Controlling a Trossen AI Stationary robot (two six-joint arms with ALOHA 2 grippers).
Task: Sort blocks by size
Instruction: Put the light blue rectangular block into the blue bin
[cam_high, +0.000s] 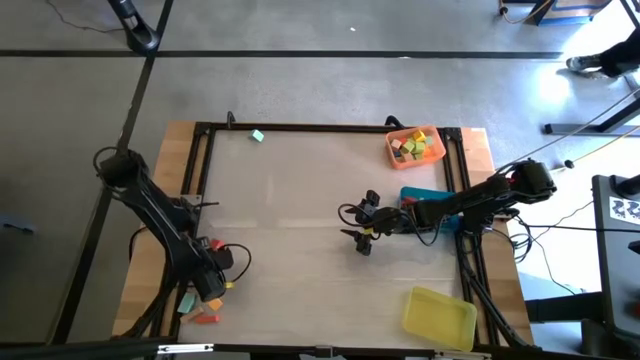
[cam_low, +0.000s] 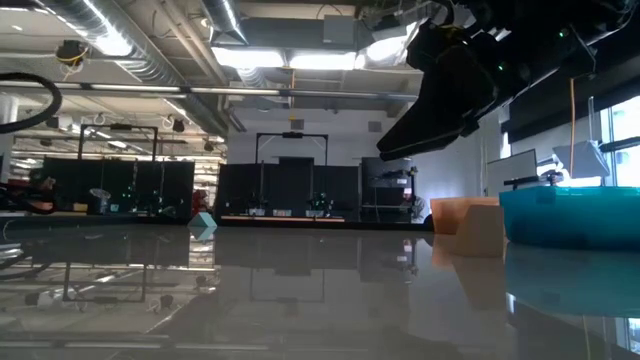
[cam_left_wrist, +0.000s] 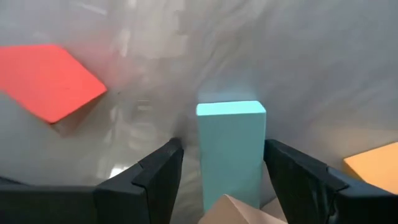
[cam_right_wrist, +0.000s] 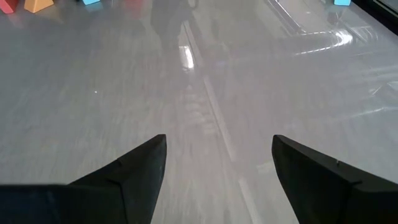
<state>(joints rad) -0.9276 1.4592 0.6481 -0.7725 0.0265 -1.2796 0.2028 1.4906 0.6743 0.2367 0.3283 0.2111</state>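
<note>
Teal block (cam_left_wrist: 231, 149) sits between the open left gripper (cam_high: 207, 283) fingers at 7 o'clock; right gripper (cam_high: 361, 226) open, empty; orange tray (cam_high: 392, 152) part-filled, loose blocks remain.

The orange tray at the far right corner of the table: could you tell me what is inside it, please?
The orange tray holds a small heap of blocks, with green, yellow, red and tan ones showing on top. Anything lying under that top layer is covered, so the full count cannot be told.

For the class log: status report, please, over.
Left pincer open astride teal block. Right pincer open, empty, mid-table. Tan block in the way at left.
</note>
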